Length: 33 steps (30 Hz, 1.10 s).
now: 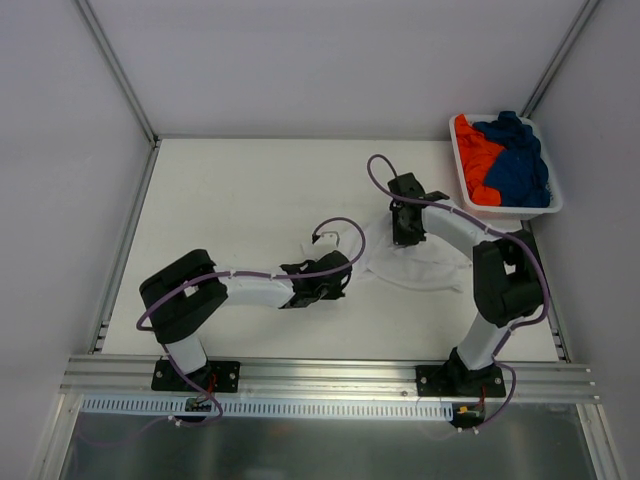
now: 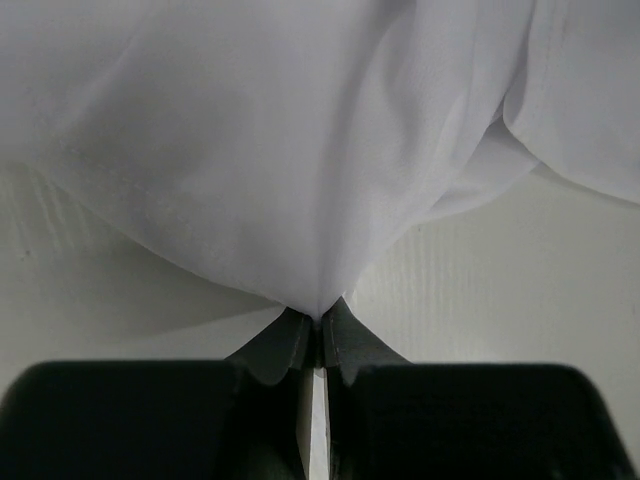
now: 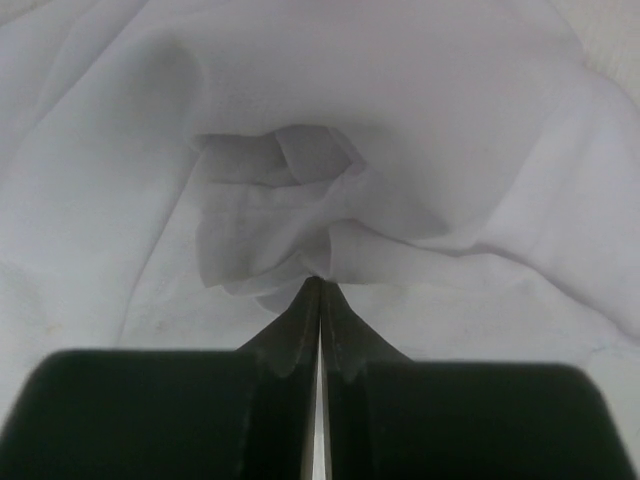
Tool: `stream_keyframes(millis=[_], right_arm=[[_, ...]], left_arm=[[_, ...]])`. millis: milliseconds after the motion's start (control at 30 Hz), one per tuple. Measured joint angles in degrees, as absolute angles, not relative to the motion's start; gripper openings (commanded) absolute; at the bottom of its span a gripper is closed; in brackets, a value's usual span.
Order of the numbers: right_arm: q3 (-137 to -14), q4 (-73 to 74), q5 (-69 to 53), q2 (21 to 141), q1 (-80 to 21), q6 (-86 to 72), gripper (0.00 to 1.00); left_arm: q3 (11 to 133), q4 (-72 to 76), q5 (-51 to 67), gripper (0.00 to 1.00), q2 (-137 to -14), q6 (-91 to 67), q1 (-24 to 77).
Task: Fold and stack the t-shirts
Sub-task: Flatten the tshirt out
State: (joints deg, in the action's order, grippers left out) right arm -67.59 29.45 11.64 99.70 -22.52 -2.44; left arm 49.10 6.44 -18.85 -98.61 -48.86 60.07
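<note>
The white t-shirt [image 1: 425, 268] lies crumpled on the table between the two arms. My left gripper [image 1: 340, 270] is shut on its left edge; in the left wrist view the cloth [image 2: 300, 150] hangs from the pinched fingertips [image 2: 318, 318]. My right gripper [image 1: 404, 236] is shut on a bunched fold in its middle; in the right wrist view the cloth [image 3: 420, 130] gathers at the closed tips [image 3: 320, 282]. The orange t-shirt [image 1: 476, 158] and the dark blue t-shirt [image 1: 520, 160] lie heaped in the white basket [image 1: 507, 211] at the back right.
The basket stands by the right wall, just behind the right arm's elbow [image 1: 508, 280]. Purple cables loop over both arms. A metal rail [image 1: 330, 375] runs along the table's near edge. Bare table [image 1: 240, 190] lies at the left and back.
</note>
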Motion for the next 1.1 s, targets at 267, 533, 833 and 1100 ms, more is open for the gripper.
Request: stream_keyframes(millis=[267, 533, 833, 1100], right_arm=[[-72.9, 36.1, 16.4, 95.5, -25.9, -1.9, 0.01], [-84.6, 41.8, 22.0, 80.9, -26.1, 0.2, 0.01], [-85.9, 45.1, 27.6, 68.6, -26.2, 1.4, 0.0], [-87.3, 46.3, 28.0, 59.0, -26.2, 2.3, 0.0]], left_arm=[[54.8, -6.4, -27.7, 0.0, -96.4, -45.6, 60.1], [61.9, -15.2, -37.1, 0.0, -78.7, -38.9, 57.1], [65.4, -21.4, -48.9, 0.02, -65.5, -32.0, 56.2], [66.7, -25.2, -52.2, 0.0, -52.4, -27.4, 56.3]])
